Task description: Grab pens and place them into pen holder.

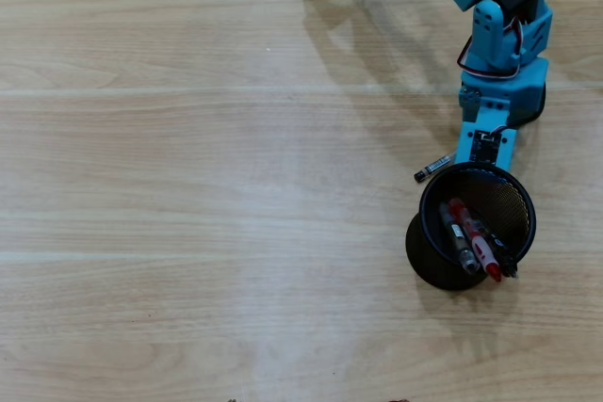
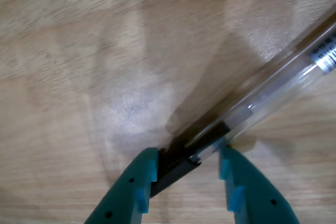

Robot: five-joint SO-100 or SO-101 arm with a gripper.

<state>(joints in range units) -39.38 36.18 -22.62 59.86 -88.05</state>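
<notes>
One pen holder stands on the worktop, a black mesh cup; inside it I count three pens, a grey-and-clear one, a red one and a black one; a fourth, clear-barrelled pen lies just beside the cup, between the parted fingers of the end effector; whether they actually pinch it I cannot tell.
</notes>
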